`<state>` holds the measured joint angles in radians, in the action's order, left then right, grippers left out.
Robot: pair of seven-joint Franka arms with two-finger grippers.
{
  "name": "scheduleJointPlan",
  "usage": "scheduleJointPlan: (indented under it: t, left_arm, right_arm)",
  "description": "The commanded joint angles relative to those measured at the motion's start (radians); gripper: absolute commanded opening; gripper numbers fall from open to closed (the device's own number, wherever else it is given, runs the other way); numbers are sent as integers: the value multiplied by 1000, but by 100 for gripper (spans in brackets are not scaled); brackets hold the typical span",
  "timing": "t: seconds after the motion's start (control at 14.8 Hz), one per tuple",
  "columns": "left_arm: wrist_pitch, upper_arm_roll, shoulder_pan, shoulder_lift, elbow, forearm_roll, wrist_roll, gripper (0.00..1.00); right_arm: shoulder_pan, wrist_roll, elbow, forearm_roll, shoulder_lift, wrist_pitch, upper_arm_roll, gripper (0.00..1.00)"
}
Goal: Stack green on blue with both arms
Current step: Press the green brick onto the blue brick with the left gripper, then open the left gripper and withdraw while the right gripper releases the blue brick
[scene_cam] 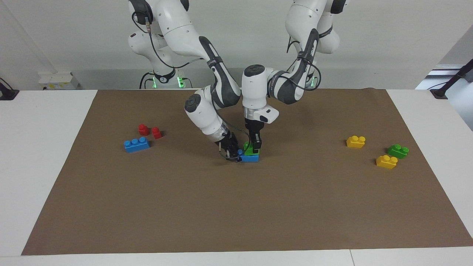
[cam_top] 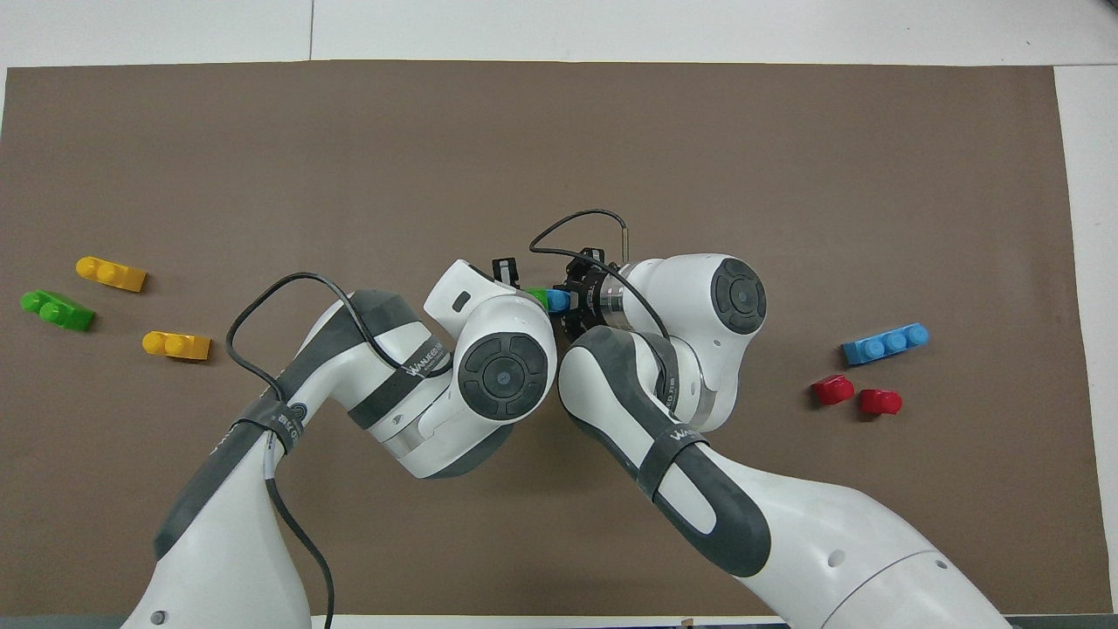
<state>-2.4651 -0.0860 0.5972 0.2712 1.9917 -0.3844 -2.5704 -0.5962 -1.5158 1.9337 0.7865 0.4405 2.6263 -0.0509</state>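
Left tool (scene_cam: 253,146) comes straight down onto the green brick (scene_cam: 250,149), clamped on it, and the green brick sits on the blue brick (scene_cam: 249,157) at the middle of the brown mat (scene_cam: 236,207). Right tool (scene_cam: 231,151) leans in at the blue brick's end toward the right arm's side; you can't tell whether it is clamped there or only touching.

Expect both bricks to be light, rigid, smooth plastic, so grip the flat side walls below the studs and press squarely.

From that stack, a spare blue brick (scene_cam: 136,144) and two red bricks (scene_cam: 149,131) lie toward the right arm's end of the bench; two yellow bricks (scene_cam: 356,141) and a second green brick (scene_cam: 398,151) lie toward the left arm's end.
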Motion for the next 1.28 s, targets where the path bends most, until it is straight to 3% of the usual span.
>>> scheduleJointPlan:
  t: [0.0, 0.07, 0.13, 0.74, 0.81, 0.94, 1.21]
  left_arm:
    - [-22, 11, -2, 51, -16, -28, -11, 31]
    - [-15, 11, -7, 51, -17, -42, 1, 77]
    - [-12, 11, -7, 51, -19, -45, 4, 100]
    - [23, 5, -65, -4, -16, -45, 56, 100]
    - [31, 5, -66, -19, -14, -44, 68, 100]
    - [49, 2, -94, -29, -14, -44, 90, 100]
    - [89, -1, -137, -41, -16, -30, 228, 100]
  right_arm:
    - [22, 43, 39, 31, 0, 27, -1, 0]
    - [22, 43, 39, 31, -2, 27, -1, 0]
    - [22, 45, 39, 40, 0, 27, -1, 0]
    - [27, 45, 36, 62, 0, 27, -1, 0]
    - [21, 49, 34, 60, 0, 29, -1, 31]
    - [21, 49, 28, 62, 1, 27, -1, 54]
    - [24, 43, 24, 88, 1, 24, -1, 64]
